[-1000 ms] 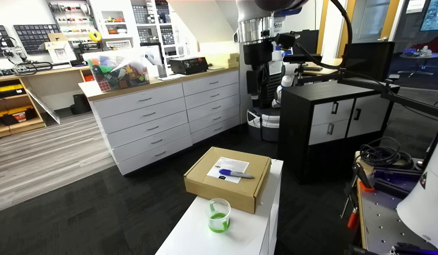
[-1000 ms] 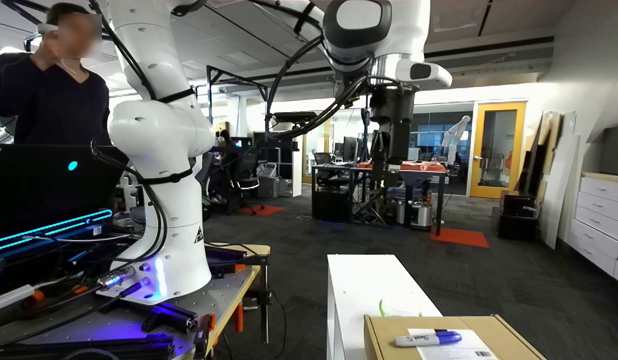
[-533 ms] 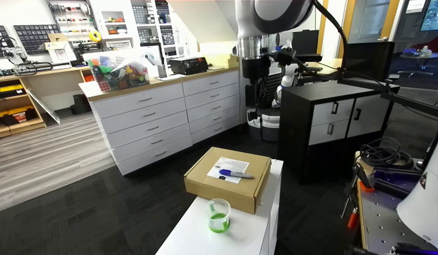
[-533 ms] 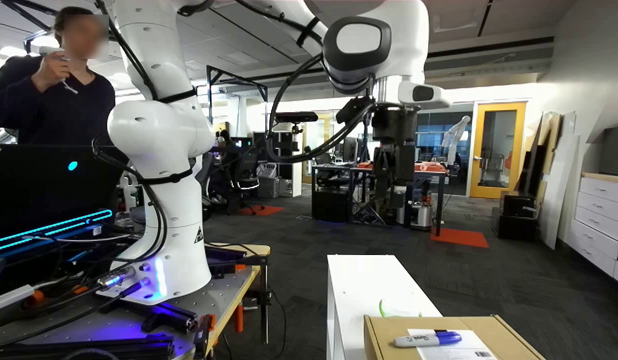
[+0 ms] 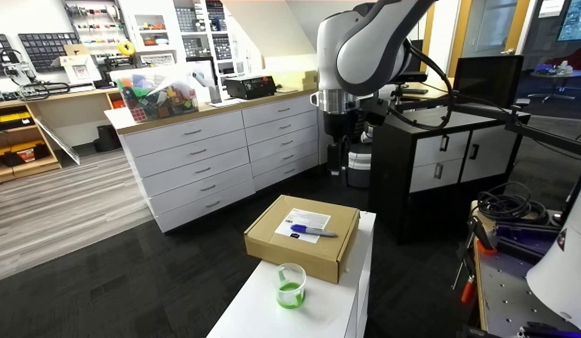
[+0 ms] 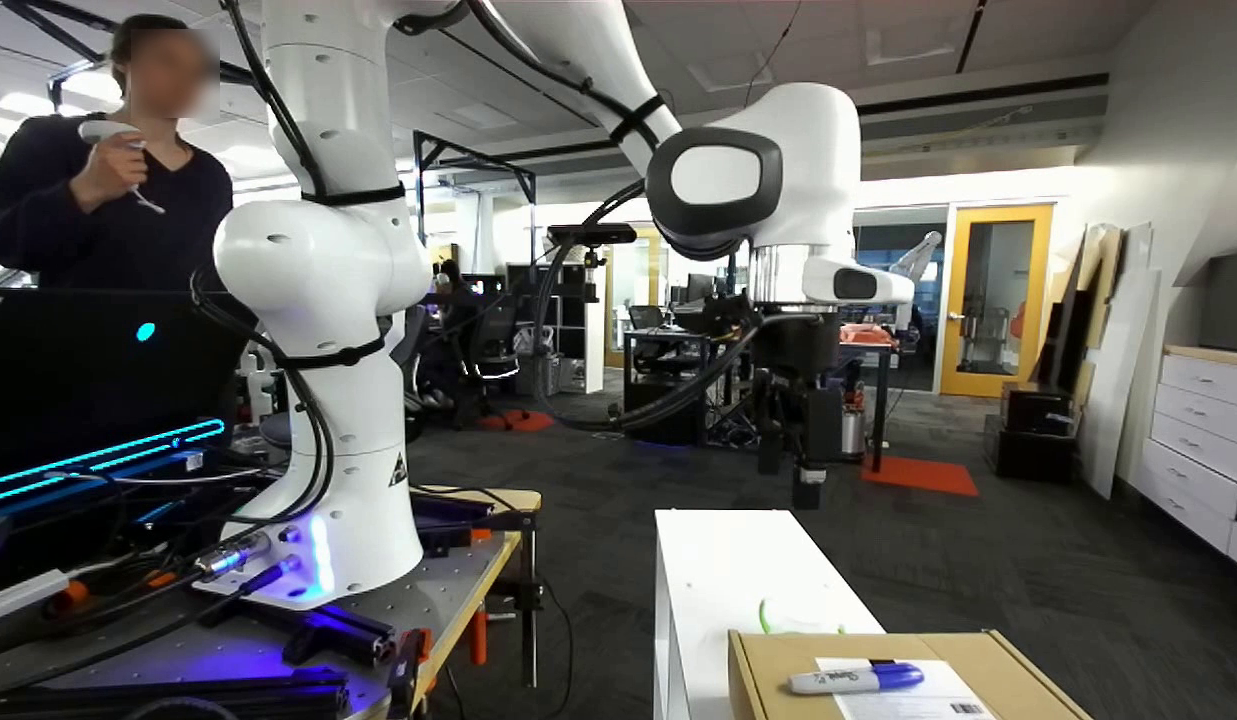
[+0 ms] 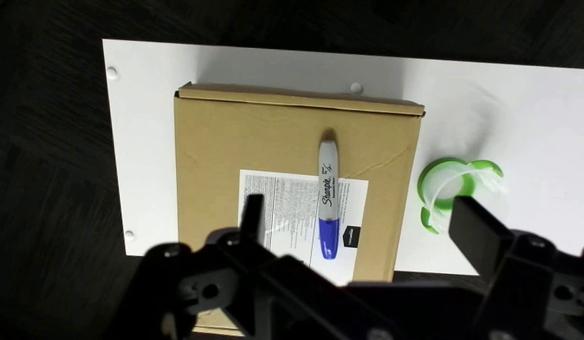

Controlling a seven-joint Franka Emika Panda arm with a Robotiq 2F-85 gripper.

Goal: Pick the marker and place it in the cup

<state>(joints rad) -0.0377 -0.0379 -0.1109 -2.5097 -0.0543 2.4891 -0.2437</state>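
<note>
The marker (image 7: 328, 198), grey with a blue cap, lies flat on the cardboard box, partly over its white label; it shows in both exterior views (image 5: 313, 230) (image 6: 856, 679). The translucent cup (image 5: 290, 286) with green parts stands upright on the white surface beside the box. It also shows in the wrist view (image 7: 469, 185), partly behind a finger; in an exterior view the box hides most of it (image 6: 766, 617). My gripper (image 7: 360, 212) is open and empty, pointing down, well above the box (image 5: 337, 170) (image 6: 790, 480). In the wrist view the marker appears between the fingers.
The cardboard box (image 5: 267, 227) sits on a narrow white cabinet top (image 5: 257, 310). A dark cabinet (image 5: 393, 188) and white drawers (image 5: 201, 155) stand around it. The robot's metal table (image 6: 458, 590) is to one side. A person (image 6: 108, 200) stands behind the arm base.
My gripper has come down toward the white cabinet and the box. The marker, the cup and the box have not moved.
</note>
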